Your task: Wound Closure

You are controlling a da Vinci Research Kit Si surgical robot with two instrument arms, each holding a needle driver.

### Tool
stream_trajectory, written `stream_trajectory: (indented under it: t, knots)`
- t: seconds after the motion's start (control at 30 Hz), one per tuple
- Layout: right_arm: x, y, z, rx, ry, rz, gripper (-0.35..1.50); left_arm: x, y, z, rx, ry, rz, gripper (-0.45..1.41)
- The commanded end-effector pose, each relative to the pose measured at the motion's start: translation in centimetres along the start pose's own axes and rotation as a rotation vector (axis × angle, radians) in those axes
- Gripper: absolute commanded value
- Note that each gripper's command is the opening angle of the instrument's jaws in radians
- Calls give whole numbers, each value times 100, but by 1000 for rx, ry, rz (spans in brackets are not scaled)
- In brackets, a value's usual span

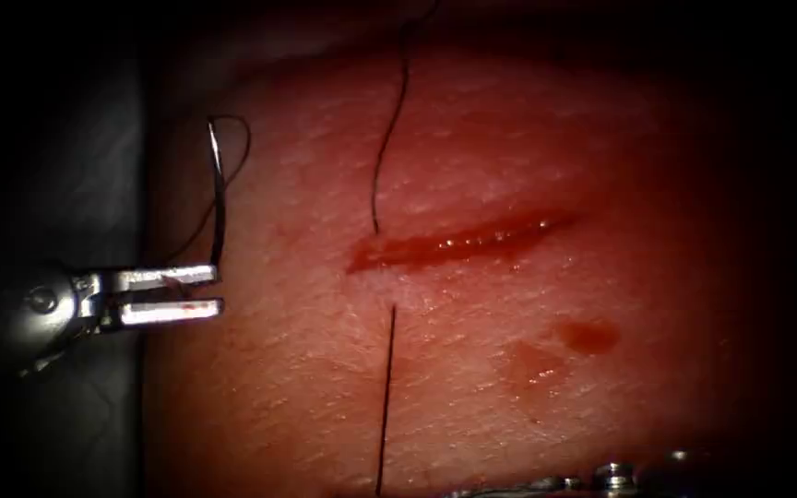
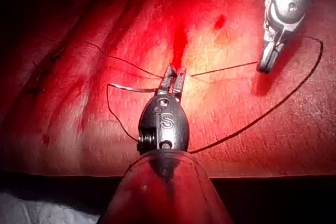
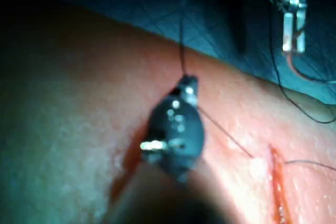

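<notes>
Closest to me, the right tool (image 2: 265, 66) sits at the near edge of the tissue (image 1: 509, 397), jaws closed on the thread (image 1: 386, 397), which runs up to the cut (image 1: 458, 243) and on beyond it. Further out, left of the cut at the tissue's edge, the left tool (image 1: 217, 288) has its jaws slightly apart and pinches the needle (image 1: 218, 189) at one end, needle clear of the tissue.

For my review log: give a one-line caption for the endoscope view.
Left tool holds the needle near one end, clear of the tissue, left of the cut; thread crosses the cut.
</notes>
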Motion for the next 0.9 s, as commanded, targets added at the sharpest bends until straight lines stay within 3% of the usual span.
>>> stream_trajectory:
  t: [0.03, 0.1, 0.13, 0.2, 0.33, 0.57, 0.8, 0.87, 0.9]
  knots:
    - [-5, -5, 8, 0, -2, 7, 12, -6, 1, 7, -2, 1, -1, -45]
    - [-14, 3, 8, -11, -8, 15, 68, -6, 1, 7, -2, 1, -1, -45]
    - [-19, 7, 9, -17, -10, 17, 79, -6, 2, 7, -2, 1, 0, -45]
    - [-34, 17, 10, -25, -15, 20, 91, -6, 2, 7, -2, 1, 0, -45]
    - [-65, 36, 15, -52, -27, 24, 98, -6, 2, 7, -1, 1, -6, -45]
    - [-112, 63, 30, -87, -55, 19, 91, -7, 3, 7, -1, 1, -5, -45]
    - [-143, 72, 50, -80, -77, -5, 83, -7, 3, 6, -1, 1, -4, -45]
    - [-149, 71, 54, -83, -82, -19, 56, -7, 3, 6, -1, 1, -4, -45]
    - [-152, 69, 55, -83, -82, -23, 15, -7, 3, 6, -1, 1, -4, -45]
